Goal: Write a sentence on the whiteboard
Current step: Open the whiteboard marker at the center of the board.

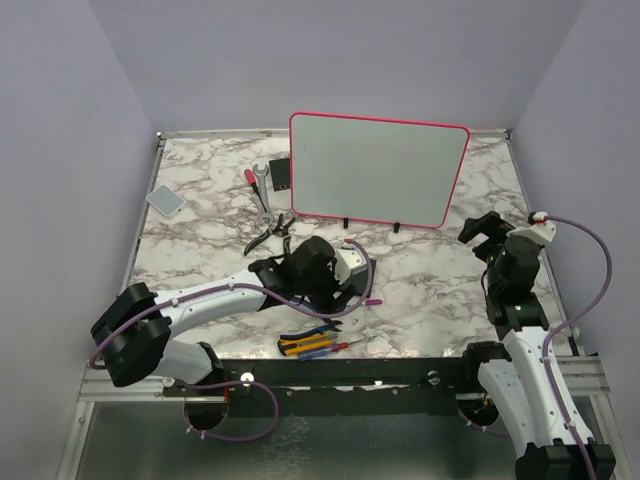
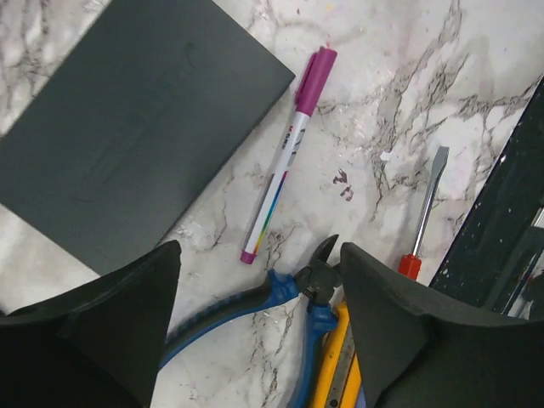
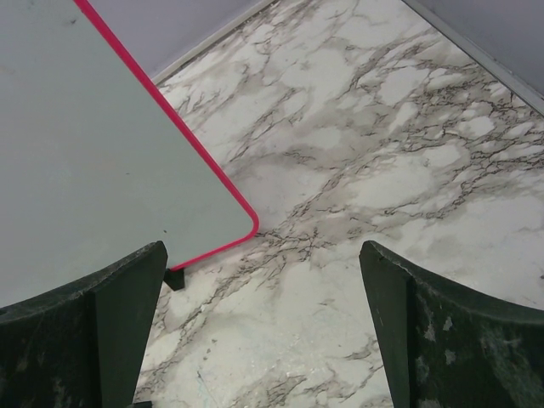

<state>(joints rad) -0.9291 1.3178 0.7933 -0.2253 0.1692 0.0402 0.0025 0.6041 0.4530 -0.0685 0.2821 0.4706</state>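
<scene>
— Left gripper point(image 2: 259, 255) fingers, nearest the lens: apart?
— Yes, apart above a pen point(image 2: 285, 153) and half-hidden pliers point(image 2: 285, 293). Right gripper point(image 3: 263, 251) gapes too. Whiteboard point(image 1: 378, 168) stands at the far side of the table point(image 1: 430, 270). I can't make out a sentence on it.

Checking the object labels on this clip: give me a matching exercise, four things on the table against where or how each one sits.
Things:
1. whiteboard
2. marker pen
3. screwdriver
4. small grey pad

Place or state:
A. lying flat, purple cap on
B. alone towards the left edge of the table
C. standing upright at the far side
D. red handle, next to the yellow-handled tools

Pairs: 1-C, 2-A, 3-D, 4-B.
</scene>
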